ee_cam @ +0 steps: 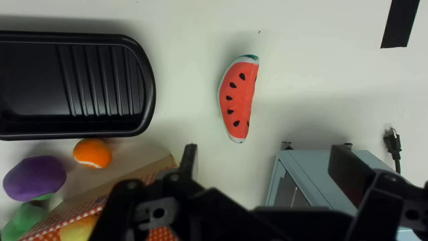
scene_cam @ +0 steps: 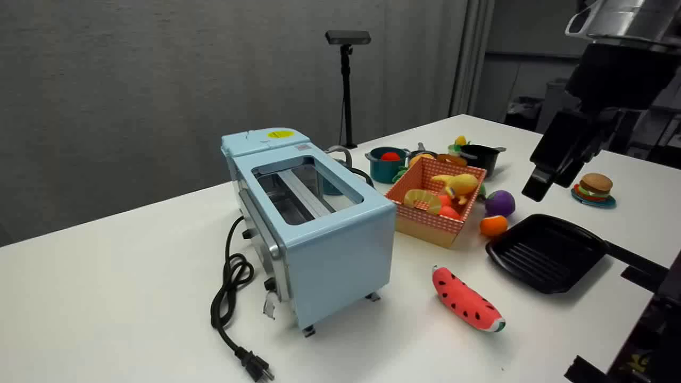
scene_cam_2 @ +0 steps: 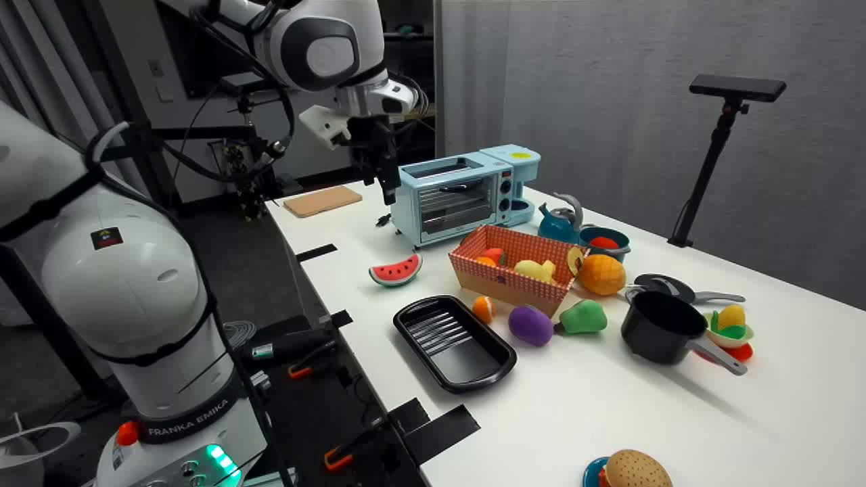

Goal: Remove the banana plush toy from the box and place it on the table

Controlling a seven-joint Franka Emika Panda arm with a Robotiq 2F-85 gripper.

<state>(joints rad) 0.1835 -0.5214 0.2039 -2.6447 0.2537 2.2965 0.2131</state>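
The banana plush toy [scene_cam: 462, 184] is yellow and lies inside the box [scene_cam: 425, 230], among red and orange toy pieces. It also shows in an exterior view [scene_cam_2: 534, 270] and partly in the wrist view [ee_cam: 77, 229]. The box has red-checked upper sides and tan lower walls; it shows in an exterior view [scene_cam_2: 497, 287] and at the lower left of the wrist view [ee_cam: 110, 187]. My gripper [ee_cam: 264, 155] is open and empty. It hangs well above the white table [ee_cam: 187, 40], away from the box, as both exterior views show [scene_cam: 553, 183] [scene_cam_2: 380, 186].
The light-blue toaster [scene_cam: 340, 260] stands beside the box. A watermelon plush [ee_cam: 237, 97] and a black pan [ee_cam: 100, 87] lie near it. An orange toy [scene_cam_2: 483, 309], purple toy [scene_cam_2: 530, 325] and green pear [scene_cam_2: 583, 316] sit along the box. Pots [scene_cam_2: 663, 328] stand beyond.
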